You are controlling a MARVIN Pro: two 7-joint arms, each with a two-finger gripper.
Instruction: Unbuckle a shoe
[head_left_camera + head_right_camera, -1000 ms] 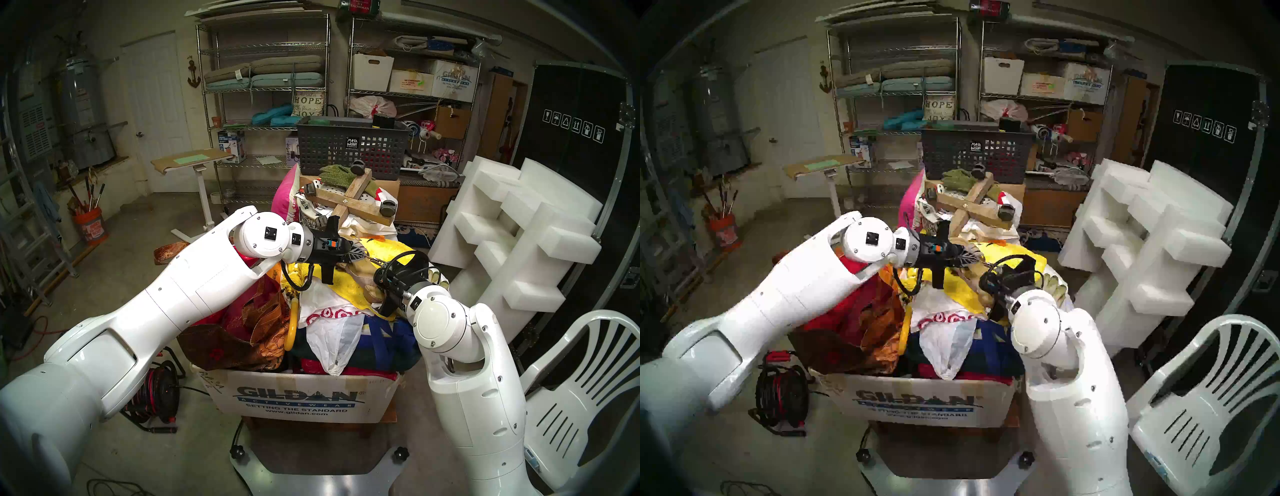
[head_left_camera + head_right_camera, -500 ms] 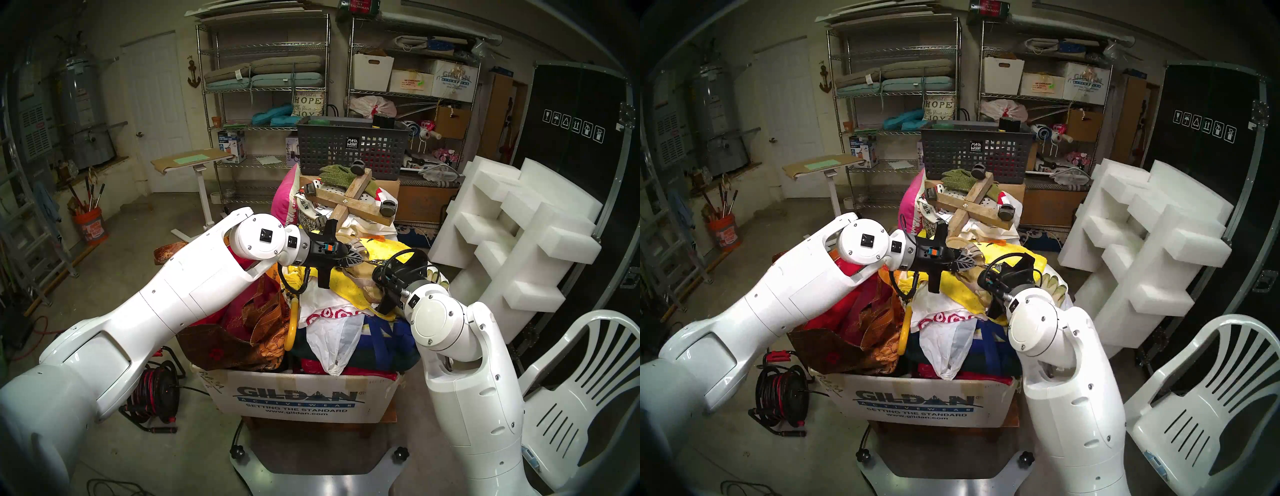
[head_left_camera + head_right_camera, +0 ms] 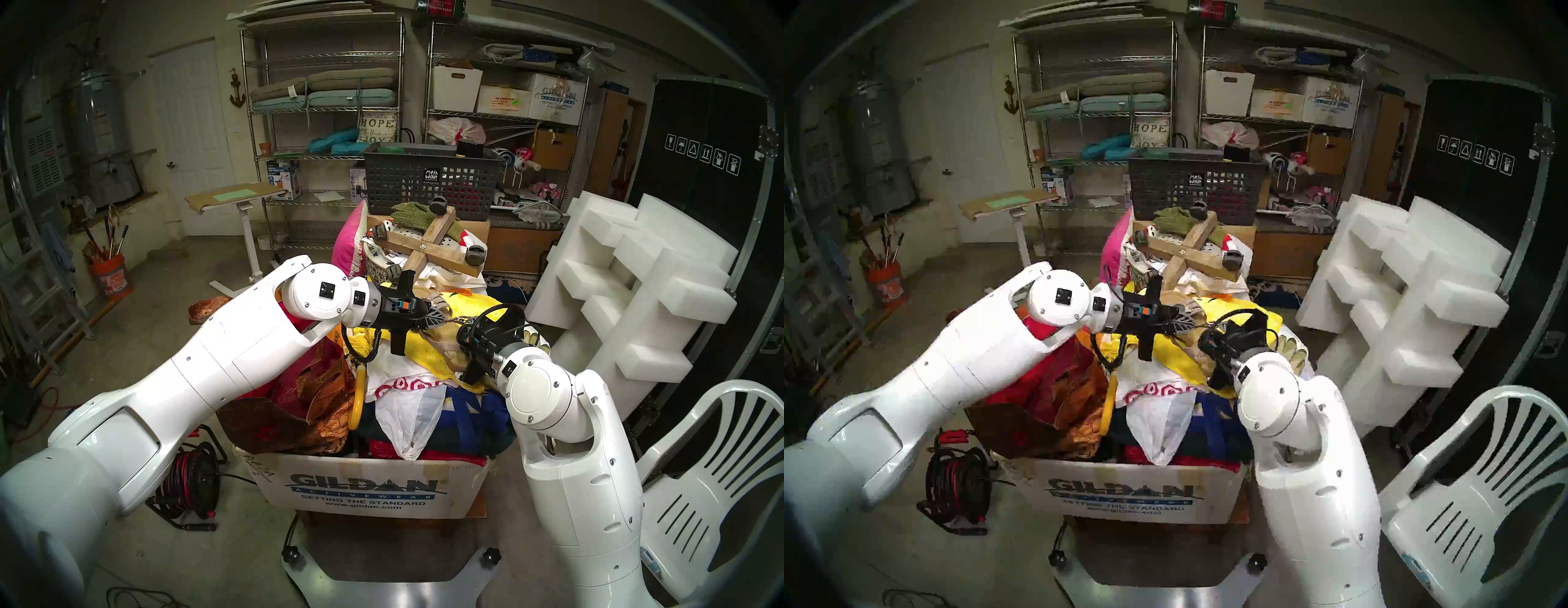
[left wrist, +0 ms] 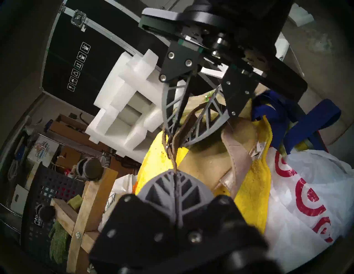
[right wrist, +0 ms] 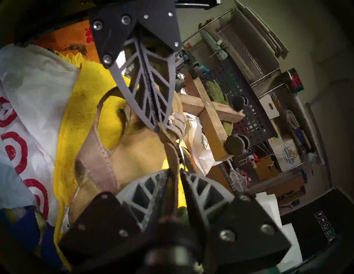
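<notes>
Atop overfilled cardboard box, garage shelving behind: both grippers pinch sandal strap.

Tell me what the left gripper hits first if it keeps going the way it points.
Probably the right gripper. The left gripper, shut on the thin ankle strap, points straight at it along the strap, with the shoe alongside. Depth between them is unclear.

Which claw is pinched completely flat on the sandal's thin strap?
The left claw: its fingers meet flush on the strap; the right claw grips with a gap.
</notes>
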